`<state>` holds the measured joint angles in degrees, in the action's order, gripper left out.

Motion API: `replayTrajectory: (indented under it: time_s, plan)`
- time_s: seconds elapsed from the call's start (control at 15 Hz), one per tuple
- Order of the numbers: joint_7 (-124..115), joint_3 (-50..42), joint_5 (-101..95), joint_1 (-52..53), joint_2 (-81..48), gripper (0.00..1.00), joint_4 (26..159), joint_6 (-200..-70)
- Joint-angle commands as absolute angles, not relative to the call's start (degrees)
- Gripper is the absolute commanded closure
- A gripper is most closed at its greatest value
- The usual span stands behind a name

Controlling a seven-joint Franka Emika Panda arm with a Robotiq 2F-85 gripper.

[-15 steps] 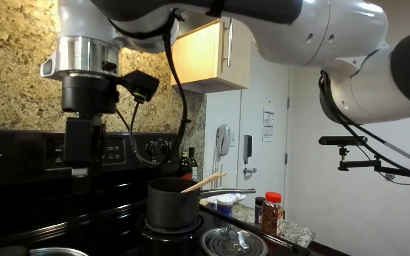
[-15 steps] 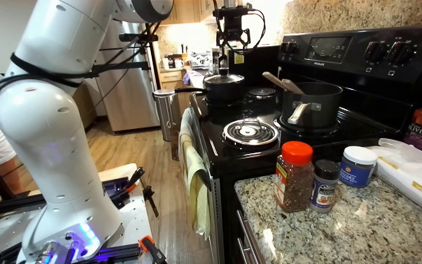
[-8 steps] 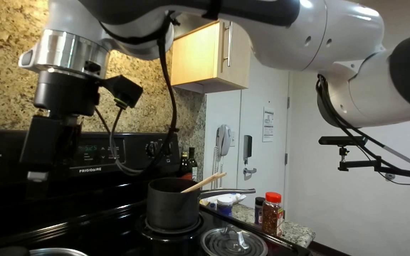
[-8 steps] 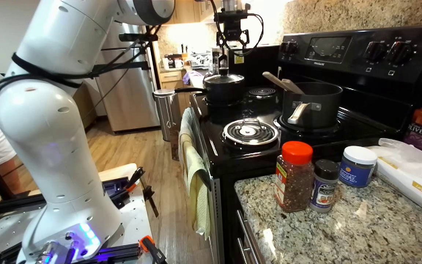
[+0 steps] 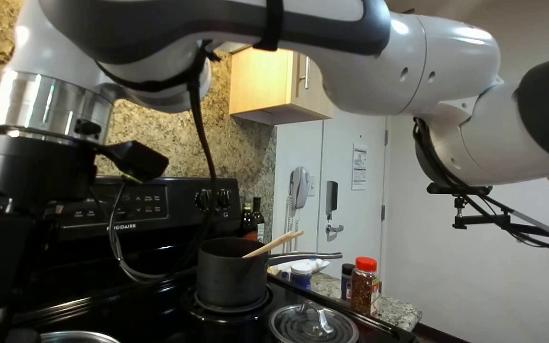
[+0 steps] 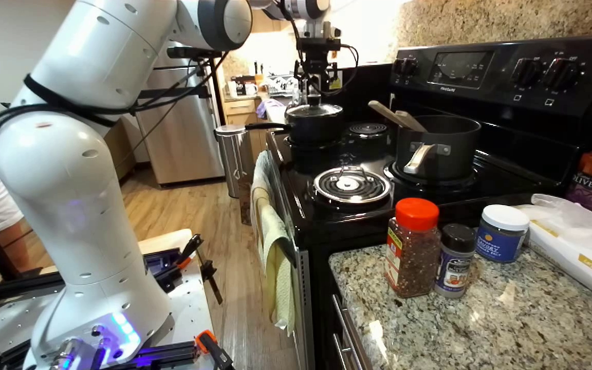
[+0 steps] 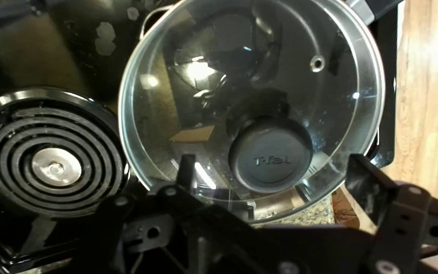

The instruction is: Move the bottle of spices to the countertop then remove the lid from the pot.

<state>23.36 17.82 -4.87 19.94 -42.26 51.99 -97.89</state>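
Note:
The bottle of spices (image 6: 412,257), with an orange-red cap, stands upright on the speckled countertop (image 6: 486,324); it also shows in an exterior view (image 5: 364,290). The lid (image 7: 211,160) is clear glass with a silvery rim and a round dark knob. It sits on the dark pot (image 6: 316,128) at the far front of the stove. In an exterior view only part of the lid (image 5: 81,337) shows. My gripper (image 7: 272,169) is open and empty just above the lid, its fingers on either side of the knob in the wrist view. It also shows in an exterior view (image 6: 313,85).
A dark pot (image 6: 442,154) with wooden utensils stands on a rear burner. A glass lid with a metal loop handle (image 5: 320,319) lies on the near front burner. A dark-capped bottle (image 6: 455,262), a white-lidded jar (image 6: 502,234) and a white box (image 6: 578,257) stand on the counter.
My gripper has come down toward the lid's knob, moving left in one exterior view. The bottle, the lid and the pots have not moved.

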Motion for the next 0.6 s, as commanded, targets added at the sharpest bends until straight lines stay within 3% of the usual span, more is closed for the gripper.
replayTrajectory:
  time_s: [0.0, 0.33, 0.4, 0.53]
  plan:
    - [27.23, 19.18, -4.30, 19.80, -43.14, 0.00, 51.90, -97.02]
    - [30.14, 19.54, -4.76, 19.99, -44.40, 0.00, 51.56, -96.68]
    - [30.27, 19.38, -4.93, 20.11, -44.50, 0.25, 51.58, -96.79]
    - [30.90, 19.33, -4.96, 20.15, -44.70, 0.33, 51.52, -96.67]
